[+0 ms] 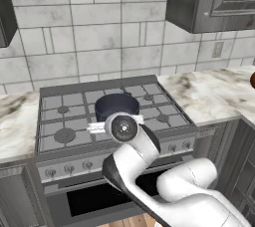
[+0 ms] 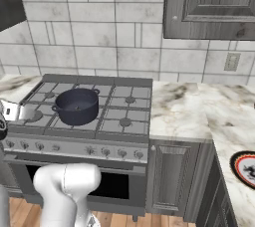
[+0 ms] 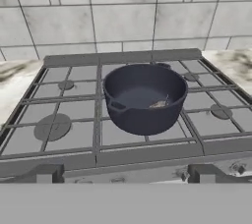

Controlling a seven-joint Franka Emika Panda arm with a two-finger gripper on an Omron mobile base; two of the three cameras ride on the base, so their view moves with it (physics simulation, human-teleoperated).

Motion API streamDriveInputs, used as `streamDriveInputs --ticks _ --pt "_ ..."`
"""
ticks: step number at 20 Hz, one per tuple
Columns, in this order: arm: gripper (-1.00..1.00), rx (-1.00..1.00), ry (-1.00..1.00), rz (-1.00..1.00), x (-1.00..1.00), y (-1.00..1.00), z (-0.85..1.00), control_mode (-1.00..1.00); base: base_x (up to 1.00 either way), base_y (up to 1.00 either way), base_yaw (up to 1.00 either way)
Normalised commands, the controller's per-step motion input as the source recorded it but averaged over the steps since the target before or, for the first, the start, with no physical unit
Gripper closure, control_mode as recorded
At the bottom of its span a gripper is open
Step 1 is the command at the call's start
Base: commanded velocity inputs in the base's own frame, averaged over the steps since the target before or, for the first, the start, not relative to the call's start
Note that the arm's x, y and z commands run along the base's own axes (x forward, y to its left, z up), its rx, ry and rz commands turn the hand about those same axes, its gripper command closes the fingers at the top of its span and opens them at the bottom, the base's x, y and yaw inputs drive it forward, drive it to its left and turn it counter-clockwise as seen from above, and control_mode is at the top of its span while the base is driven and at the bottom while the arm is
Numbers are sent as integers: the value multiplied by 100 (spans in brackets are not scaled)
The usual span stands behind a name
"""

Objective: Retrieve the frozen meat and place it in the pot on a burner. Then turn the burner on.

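Dark blue-grey, the pot (image 3: pixel 145 98) sits mid-stove (image 3: pixel 64 139), its pale contents indistinct, directly ahead of the gripper (image 3: pixel 125 173), whose jaws stand wide and empty.

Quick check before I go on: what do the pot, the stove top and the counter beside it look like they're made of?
Pot: looks like dark blue-grey enamelled or coated metal, with a matte surface and only a faint sheen on the rim.
Stove top: grey brushed-looking metal, with darker grates that could be cast iron.
Counter: stone, likely marble, pale with brown-grey veining and a smooth finish.
All rendered, so these are appearances only.
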Motion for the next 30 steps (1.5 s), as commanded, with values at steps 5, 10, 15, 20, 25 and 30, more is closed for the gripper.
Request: streamDriveInputs --ticks 5,10,15,20,25,30 --pt "-100 4 -18 0 -100 0 -2 -100 0 0 0" --pt "-100 5 -5 0 -67 0 -21 -100 0 0 0" --pt "-100 7 0 0 -1 0 -62 -100 0 0 0" --pt "-100 1 -3 2 0 0 -61 -100 0 0 0" --pt "-100 -6 -22 12 0 -3 -60 -100 0 0 0" --pt "-100 0 -11 15 7 0 -48 -100 0 0 0"
